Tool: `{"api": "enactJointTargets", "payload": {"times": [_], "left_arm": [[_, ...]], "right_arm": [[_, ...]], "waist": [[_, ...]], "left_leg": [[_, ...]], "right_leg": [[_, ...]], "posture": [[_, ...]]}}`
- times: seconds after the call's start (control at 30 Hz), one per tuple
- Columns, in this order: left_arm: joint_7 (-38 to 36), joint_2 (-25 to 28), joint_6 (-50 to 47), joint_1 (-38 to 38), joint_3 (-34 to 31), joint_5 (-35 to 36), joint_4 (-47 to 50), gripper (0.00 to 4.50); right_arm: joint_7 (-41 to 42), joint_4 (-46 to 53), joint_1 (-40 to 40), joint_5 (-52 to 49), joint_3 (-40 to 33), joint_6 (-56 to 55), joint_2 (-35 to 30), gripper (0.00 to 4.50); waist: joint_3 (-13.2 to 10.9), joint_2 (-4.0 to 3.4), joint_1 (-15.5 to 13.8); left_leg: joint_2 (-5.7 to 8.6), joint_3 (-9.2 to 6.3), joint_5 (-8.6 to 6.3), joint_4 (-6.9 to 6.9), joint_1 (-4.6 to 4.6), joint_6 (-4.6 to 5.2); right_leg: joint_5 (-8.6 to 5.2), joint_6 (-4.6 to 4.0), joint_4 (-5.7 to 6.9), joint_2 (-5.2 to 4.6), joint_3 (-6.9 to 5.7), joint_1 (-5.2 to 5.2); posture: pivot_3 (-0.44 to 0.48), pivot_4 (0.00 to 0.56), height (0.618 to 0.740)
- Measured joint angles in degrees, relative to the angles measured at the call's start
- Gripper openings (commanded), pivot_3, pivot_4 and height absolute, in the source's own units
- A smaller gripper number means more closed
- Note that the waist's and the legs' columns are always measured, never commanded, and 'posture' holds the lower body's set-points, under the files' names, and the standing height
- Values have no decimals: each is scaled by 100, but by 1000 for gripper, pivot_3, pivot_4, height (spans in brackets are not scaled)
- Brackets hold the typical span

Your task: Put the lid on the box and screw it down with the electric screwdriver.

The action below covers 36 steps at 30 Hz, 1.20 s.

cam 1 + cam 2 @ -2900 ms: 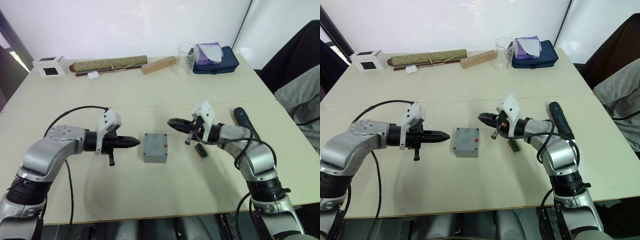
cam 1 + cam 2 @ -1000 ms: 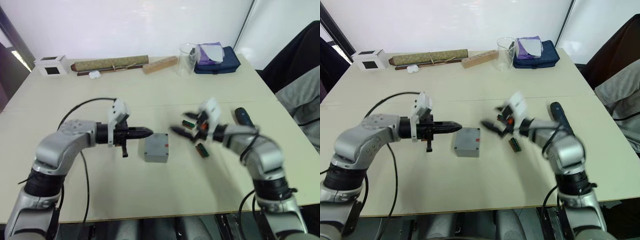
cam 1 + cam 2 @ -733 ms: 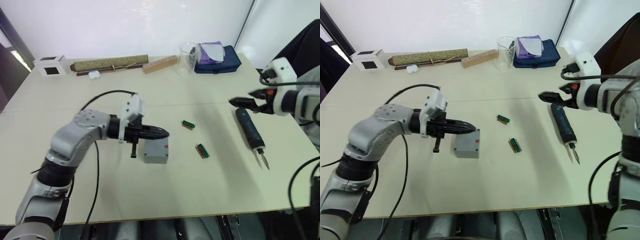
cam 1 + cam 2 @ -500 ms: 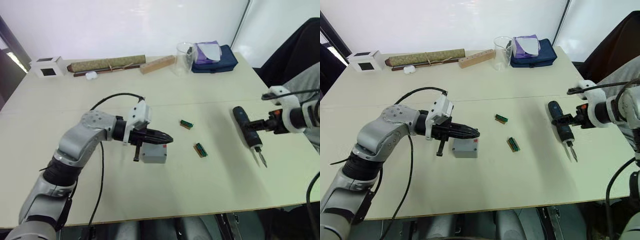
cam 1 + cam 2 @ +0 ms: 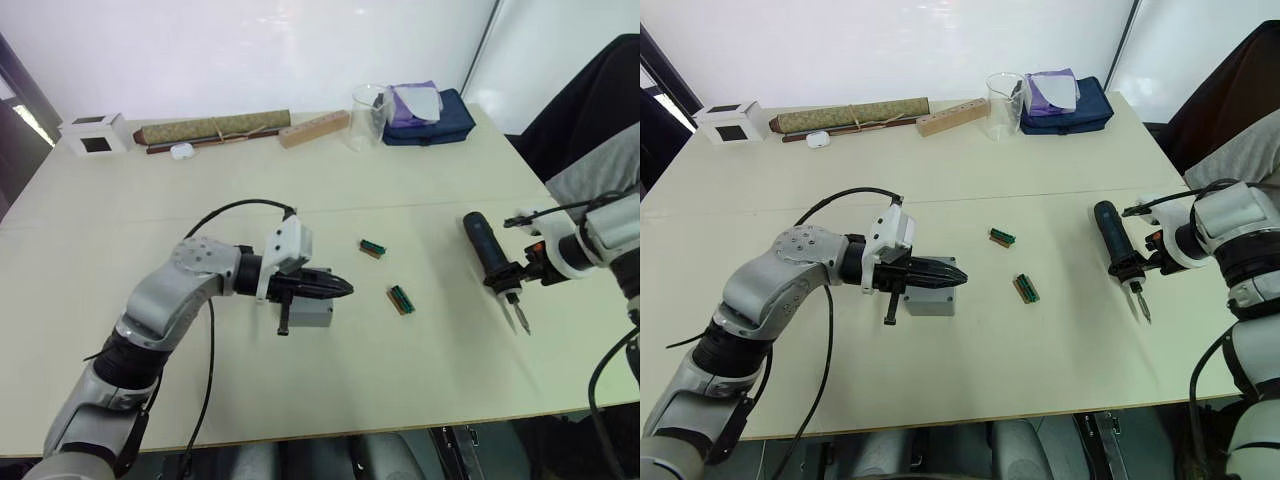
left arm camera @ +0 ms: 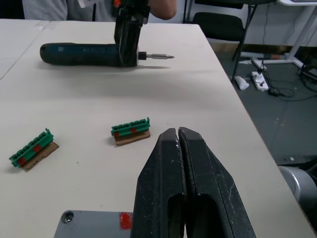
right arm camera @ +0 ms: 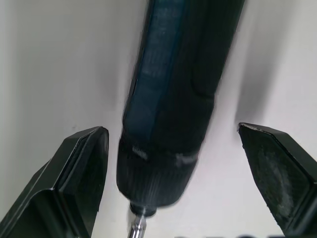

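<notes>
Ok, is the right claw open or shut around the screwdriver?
Open. In the right wrist view the right claw has its two fingers spread wide on either side of the electric screwdriver, with table showing between each finger and the tool.

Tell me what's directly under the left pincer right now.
The grey box sits on the table under the shut left pincer. Its red mark shows; most of its top is covered by the pincer.
</notes>
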<state>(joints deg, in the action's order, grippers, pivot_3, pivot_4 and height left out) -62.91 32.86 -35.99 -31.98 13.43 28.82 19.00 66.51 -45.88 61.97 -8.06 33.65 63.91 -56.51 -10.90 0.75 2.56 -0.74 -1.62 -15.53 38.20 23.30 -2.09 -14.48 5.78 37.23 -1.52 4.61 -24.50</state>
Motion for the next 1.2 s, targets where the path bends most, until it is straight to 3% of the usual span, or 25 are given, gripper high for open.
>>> {"api": "enactJointTargets", "payload": {"times": [0.1, 0.4, 0.7, 0.8, 0.9, 1.03, 1.1, 1.2], "left_arm": [[125, 16, -97, 89, -42, 23, 46, 0], [618, 42, -403, 503, -138, 171, 603, 0], [944, 73, -580, 686, -199, 299, 850, 0], [933, 141, -542, 673, -270, 291, 708, 0], [888, 214, -419, 636, -372, 256, 413, 0], [789, 320, -345, 554, -496, 257, 65, 0], [768, 422, -338, 465, -696, 269, -88, 0], [690, 567, -341, 449, -886, 303, -292, 0]], "right_arm": [[341, -674, 319, 452, 220, -395, 271, 4451], [1331, -1496, 541, 1958, 764, -1721, 679, 2234], [1318, -2124, 686, 2530, 388, -1987, 1050, 2161], [967, -2436, 803, 2461, -24, -2083, 1162, 2161], [188, -2560, 1102, 2160, -776, -2242, 1225, 2161], [-219, -2462, 1670, 1650, -1755, -2010, 1189, 2161], [-296, -2015, 1790, 1171, -2421, -1788, 1120, 2161], [-787, -60, 1288, 200, -3931, -919, 1276, 2161]], "waist": [[0, 0, 1], [12, 18, -14], [32, 50, -7], [25, 46, 17], [-10, -16, 102], [-22, -32, 160], [-22, -33, 158], [-20, -31, 131]], "left_leg": [[0, 0, 0, 2, 0, 0], [0, -15, 1, 4, -11, -1], [-1, -25, 1, 0, -44, -2], [1, -14, 0, -1, -91, -2], [6, 4, 0, -2, -92, -2], [3, 3, 0, -21, -67, -2], [0, 0, 0, -23, -50, -2], [-2, -13, 0, -27, -25, -2]], "right_leg": [[1, 0, 0, -1, 0, 0], [1, -1, 1, 0, -12, 18], [-1, -4, -2, 1, -21, 59], [-2, -5, -12, -2, -14, 104], [-1, -1, -7, -5, 4, 96], [-1, -2, 14, 0, 8, 48], [-3, -7, 24, 6, 8, 24], [-6, -10, 22, 8, -2, 8]], "posture": [[0, 150, 740], [0, 150, 740], [0, 150, 740], [0, 150, 740], [0, 150, 740], [0, 150, 740], [0, 150, 740], [0, 150, 740]]}}
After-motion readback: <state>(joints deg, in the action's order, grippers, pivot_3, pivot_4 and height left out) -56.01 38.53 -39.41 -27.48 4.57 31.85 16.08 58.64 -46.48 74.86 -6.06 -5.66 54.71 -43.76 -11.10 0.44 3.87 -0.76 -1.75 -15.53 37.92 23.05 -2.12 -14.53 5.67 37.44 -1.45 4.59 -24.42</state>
